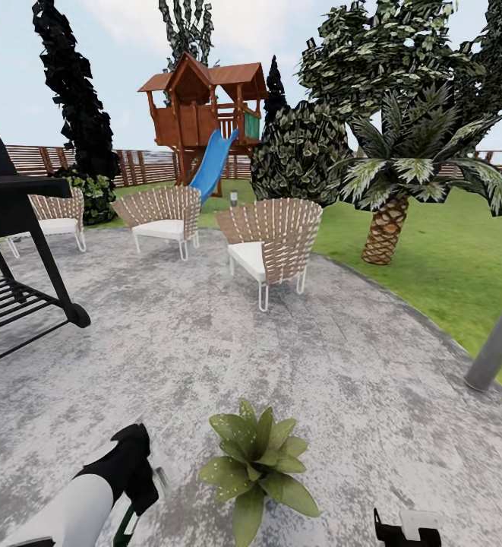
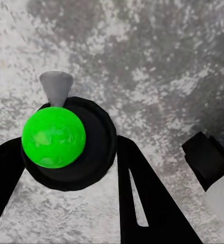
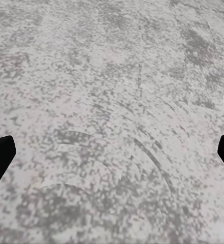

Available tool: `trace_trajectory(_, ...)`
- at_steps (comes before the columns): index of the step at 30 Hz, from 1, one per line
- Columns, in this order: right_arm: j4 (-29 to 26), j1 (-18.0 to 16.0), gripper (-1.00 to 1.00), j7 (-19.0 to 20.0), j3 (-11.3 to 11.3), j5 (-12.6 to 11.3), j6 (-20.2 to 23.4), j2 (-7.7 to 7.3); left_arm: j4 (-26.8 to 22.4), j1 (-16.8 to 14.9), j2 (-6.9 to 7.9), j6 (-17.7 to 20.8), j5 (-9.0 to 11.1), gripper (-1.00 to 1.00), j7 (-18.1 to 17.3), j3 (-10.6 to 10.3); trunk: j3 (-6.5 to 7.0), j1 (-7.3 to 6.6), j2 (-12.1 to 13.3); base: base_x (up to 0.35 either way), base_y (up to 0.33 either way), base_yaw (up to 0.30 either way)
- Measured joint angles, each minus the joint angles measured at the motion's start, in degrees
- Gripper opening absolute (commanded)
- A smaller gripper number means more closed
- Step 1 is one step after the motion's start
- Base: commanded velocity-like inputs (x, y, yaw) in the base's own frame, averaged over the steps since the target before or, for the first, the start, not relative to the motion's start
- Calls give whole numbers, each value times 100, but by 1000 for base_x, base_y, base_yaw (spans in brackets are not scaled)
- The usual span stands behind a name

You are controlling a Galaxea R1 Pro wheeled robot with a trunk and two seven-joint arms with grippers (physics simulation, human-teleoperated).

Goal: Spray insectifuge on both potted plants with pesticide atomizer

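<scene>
We have the pesticide atomizer [image 2: 66, 145] in the left gripper [image 2: 66, 168]: in the left wrist view its black fingers [image 2: 147, 203] close on either side of the bottle's round dark top with its bright green cap and the small grey nozzle. In the head view only a thin green and dark part of the bottle [image 1: 127, 524] shows below the left arm, low at our left, above the paving [image 1: 205, 342].

Just beside it, to our right, sits one potted plant [image 1: 257, 463], a low rosette of broad pointed leaves on the speckled grey stone. Pale dots lie across its leaves, which we take to be the insectifuge [image 1: 228, 472], so we judge that the spraying step is in hand on this plant. Whether it is fully covered we cannot tell from here.

The right gripper [image 3: 112, 152] hangs over bare paving with its fingers spread wide and nothing between them; in the head view it shows at the bottom edge [image 1: 407, 529].

Further out stand the woven chairs [image 1: 269, 247], a black grill [image 1: 7, 228], a palm [image 1: 402, 182] on the lawn [image 1: 448, 258], the playhouse with its blue slide [image 1: 205, 114] and the slat fence [image 1: 137, 163].

Next, we judge, the nozzle must stay aimed at the leaves until the cover is even. Then we must find the second plant and carry the bottle to it.
</scene>
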Motion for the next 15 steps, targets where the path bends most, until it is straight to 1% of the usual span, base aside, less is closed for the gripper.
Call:
trace_trajectory(2, 2, 0, 100, 0, 0, 0, 0, 1, 14, 1, -24, 2, 309, -100, 397, -8, 0, 0, 0, 0, 0, 0)
trace_trajectory(3, -1, 0, 100, 0, 0, 0, 0, 0, 49, 6, -30, -5, 609, -100, 692, -16, 0, 0, 0, 0, 0, 0)
trace_trajectory(4, 0, 0, 100, 0, 0, 0, 0, 0, 66, 6, -17, -24, 799, -100, 815, -20, 0, 0, 0, 0, 0, 0)
trace_trajectory(5, 1, 0, 100, 0, 0, 0, 0, 0, 77, 12, -7, -50, 883, -100, 861, -25, 0, 0, 0, 0, 0, 0)
trace_trajectory(6, 2, 0, 100, 0, 0, 0, 0, 0, 101, 35, 4, -153, 940, -100, 899, -46, 0, 0, 0, 0, 0, 0)
trace_trajectory(7, 3, 0, 100, 0, 0, 1, 0, 0, 141, 61, 14, -370, 967, -100, 910, -76, 0, 0, 0, 0, 0, 0)
trace_trajectory(9, 3, 0, 100, 0, 0, 1, 0, 0, 176, 56, 27, -719, 973, -100, 855, -132, 0, 0, 0, 0, 0, 0)
trace_trajectory(10, 3, 0, 100, 0, 0, 0, 0, 0, 187, 46, 43, -862, 938, -100, 705, -232, 0, 0, 0, 0, 0, 0)
trace_trajectory(11, 2, 0, 100, 1, -1, 0, 0, 0, 162, 33, 61, -939, 752, -100, 325, -452, 0, 0, 0, 0, 0, 0)
trace_trajectory(12, 2, 0, 100, 1, -1, 0, 0, 0, 137, 10, 65, -956, 610, -100, 65, -569, 0, 0, 0, 0, 0, 0)
trace_trajectory(13, 3, 0, 100, 1, -1, 0, 0, 0, 109, -66, 59, -963, 389, -100, -323, -685, 0, 0, 0, 0, 0, 0)
trace_trajectory(15, 3, 0, 100, 0, 0, 0, 0, 2, 69, -263, 45, -971, 122, -100, -791, -766, 1, 0, 0, 0, 0, 0)
